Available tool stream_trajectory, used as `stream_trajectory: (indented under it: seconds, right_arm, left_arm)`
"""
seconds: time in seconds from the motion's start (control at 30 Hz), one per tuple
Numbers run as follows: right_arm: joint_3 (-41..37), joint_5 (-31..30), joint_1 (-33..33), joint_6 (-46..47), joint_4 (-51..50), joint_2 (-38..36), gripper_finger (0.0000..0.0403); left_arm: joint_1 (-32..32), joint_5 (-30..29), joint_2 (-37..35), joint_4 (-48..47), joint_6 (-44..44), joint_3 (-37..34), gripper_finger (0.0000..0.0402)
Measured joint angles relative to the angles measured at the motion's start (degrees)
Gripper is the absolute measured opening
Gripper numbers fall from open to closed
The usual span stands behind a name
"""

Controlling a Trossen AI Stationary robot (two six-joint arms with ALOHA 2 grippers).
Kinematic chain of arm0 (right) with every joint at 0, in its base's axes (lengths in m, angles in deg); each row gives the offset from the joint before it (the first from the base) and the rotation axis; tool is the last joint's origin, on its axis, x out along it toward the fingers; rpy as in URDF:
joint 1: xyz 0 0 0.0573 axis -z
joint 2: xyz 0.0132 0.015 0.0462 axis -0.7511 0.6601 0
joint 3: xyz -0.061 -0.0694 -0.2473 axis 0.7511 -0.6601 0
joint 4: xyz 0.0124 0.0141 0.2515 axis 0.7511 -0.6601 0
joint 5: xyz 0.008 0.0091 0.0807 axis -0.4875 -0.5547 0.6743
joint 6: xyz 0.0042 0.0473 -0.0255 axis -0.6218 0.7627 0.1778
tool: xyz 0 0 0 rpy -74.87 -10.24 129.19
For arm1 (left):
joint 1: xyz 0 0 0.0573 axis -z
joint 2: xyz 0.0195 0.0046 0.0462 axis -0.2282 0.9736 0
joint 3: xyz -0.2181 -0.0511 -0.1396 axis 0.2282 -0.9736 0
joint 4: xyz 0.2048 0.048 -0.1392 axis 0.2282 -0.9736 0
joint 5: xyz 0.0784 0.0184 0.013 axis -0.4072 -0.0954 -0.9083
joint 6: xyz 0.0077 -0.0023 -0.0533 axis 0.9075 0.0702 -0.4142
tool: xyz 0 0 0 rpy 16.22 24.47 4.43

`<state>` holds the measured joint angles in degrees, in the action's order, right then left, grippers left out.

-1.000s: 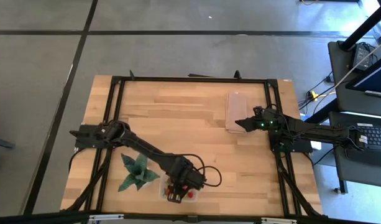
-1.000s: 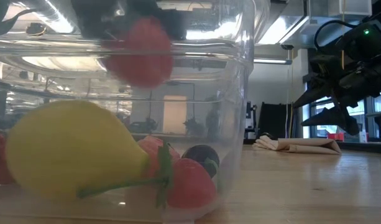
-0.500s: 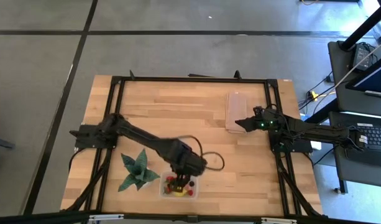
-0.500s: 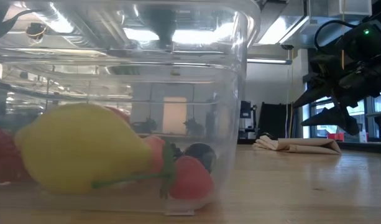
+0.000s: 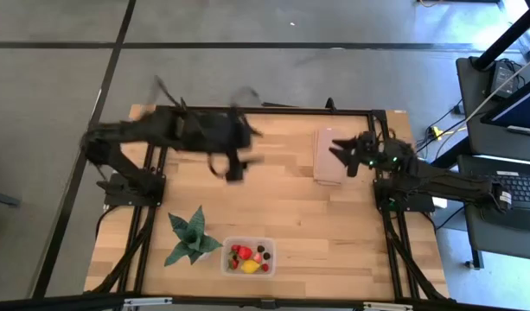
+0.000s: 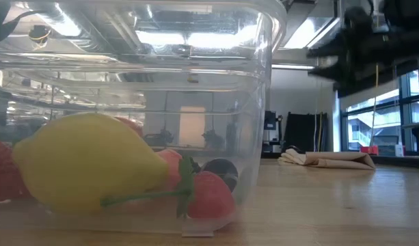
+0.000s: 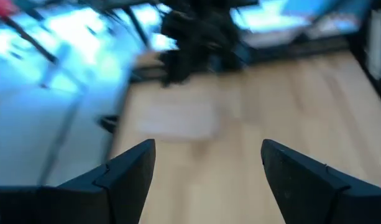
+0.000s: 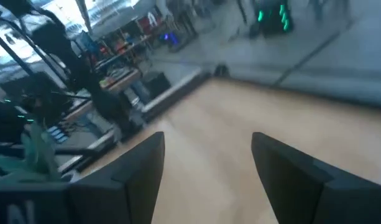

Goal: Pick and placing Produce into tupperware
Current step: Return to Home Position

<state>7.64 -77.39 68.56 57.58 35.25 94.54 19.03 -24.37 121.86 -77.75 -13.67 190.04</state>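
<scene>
Looks almost done. In the top-down picture, all the produce (image 5: 245,257) seen lying inside the tupperware (image 5: 271,243), at the bottom middle of the frame, just right of the green plant (image 5: 191,242). No loose fruit seen anywhere on the table (image 5: 273,199). From table height, up close through the clear wall: a big yellow lemon (image 6: 86,160), a red strawberry (image 6: 209,198) in front, a dark berry (image 6: 221,171) behind. Probably nothing more to pick up. Only parking the arms to do, by the look of it.

Left claw (image 5: 233,168) over the upper left part of the table in the top-down frame, well apart from the tupperware and far above it in the picture. Spread wide in its own wrist view, with nothing held, bare wood, the folded cloth and the other arm beyond. Right claw (image 5: 340,149) at the upper right, just beside the folded cloth (image 5: 327,160), also well apart from the tupperware. Spread wide too, and empty.
</scene>
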Motion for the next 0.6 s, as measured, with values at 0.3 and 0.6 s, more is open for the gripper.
stream_trajectory:
  seconds: [0.3,0.6]
  right_arm:
    - [27.18,-0.18,7.99,-18.84,-15.71,3.96,0.0243]
    - [50.99,-10.64,13.68,-35.11,-31.76,11.52,0.0243]
  left_arm:
    - [-15.66,0.41,-11.03,3.25,10.26,0.03,0.0285]
    - [-25.79,0.58,-15.34,6.5,12.38,0.03,0.0285]
